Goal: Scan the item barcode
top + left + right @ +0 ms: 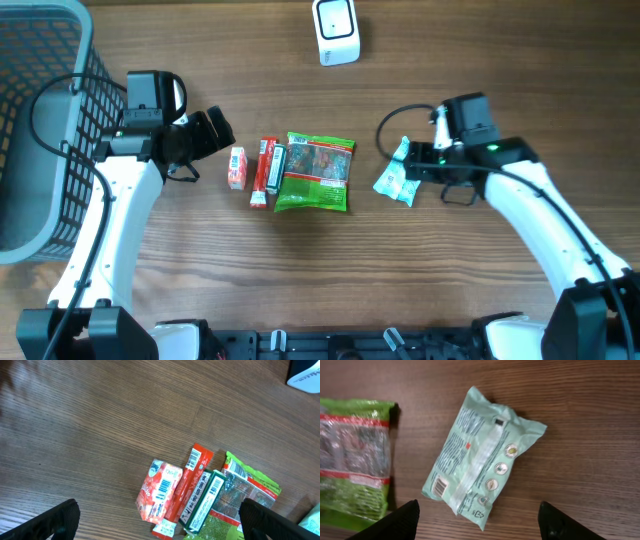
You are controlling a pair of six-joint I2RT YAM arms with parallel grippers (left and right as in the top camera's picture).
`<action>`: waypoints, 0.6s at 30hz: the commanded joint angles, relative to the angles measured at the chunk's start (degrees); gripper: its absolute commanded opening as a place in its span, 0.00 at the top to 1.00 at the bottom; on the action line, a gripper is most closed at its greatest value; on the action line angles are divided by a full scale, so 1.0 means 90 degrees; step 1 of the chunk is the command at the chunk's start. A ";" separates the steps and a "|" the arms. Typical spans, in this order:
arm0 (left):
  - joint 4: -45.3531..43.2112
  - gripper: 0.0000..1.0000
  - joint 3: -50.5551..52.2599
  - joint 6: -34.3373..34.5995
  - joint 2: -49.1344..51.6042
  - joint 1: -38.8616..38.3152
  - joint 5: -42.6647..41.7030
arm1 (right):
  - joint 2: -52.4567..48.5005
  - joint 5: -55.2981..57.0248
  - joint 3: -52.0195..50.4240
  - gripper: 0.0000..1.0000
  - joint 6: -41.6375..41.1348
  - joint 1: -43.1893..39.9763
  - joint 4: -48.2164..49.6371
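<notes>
Wood tabletop (450, 60). Mint pouch (480, 455) flat, barcode (439, 488) up. Probably light, soft, slippery: you pinch its sealed edge. Right hand (479, 522) spread, empty; left hand (215, 130) spread.

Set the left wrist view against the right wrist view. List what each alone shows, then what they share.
Left wrist only: a red-and-white packet, a red stick pack and a dark green stick pack lying side by side, barcodes up, plus a corner of the white scanner. Right wrist only: the mint pouch shown whole, its barcode at one lower corner. Both: the green snack bag and the wooden table; a pale sliver at the left wrist view's edge may be the pouch.
</notes>
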State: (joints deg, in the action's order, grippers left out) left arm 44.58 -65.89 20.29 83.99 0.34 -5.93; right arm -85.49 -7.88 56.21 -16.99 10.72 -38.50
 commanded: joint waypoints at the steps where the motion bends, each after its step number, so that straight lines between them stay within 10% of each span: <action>1: -0.0017 0.00 0.0046 0.0012 -0.0080 0.0022 -0.0051 | 0.0017 -0.0988 0.0019 0.23 -0.0102 -0.0486 0.0151; 5: -0.0015 0.00 0.0046 0.0012 -0.0080 0.0022 -0.0051 | -0.0104 -0.1188 -0.0194 0.23 -0.0117 -0.0610 0.0554; 9: -0.0015 0.00 0.0046 0.0012 -0.0080 0.0022 -0.0051 | -0.0151 -0.1185 -0.0228 0.00 -0.0134 -0.0605 0.0515; 18: -0.0015 0.00 0.0046 0.0012 -0.0080 0.0022 -0.0051 | -0.0158 -0.1132 -0.0250 0.15 -0.1146 -0.0605 0.0891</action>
State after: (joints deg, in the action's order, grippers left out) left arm 44.58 -65.89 20.29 83.99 0.34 -5.91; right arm -86.19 -17.65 54.63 -23.79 5.41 -30.70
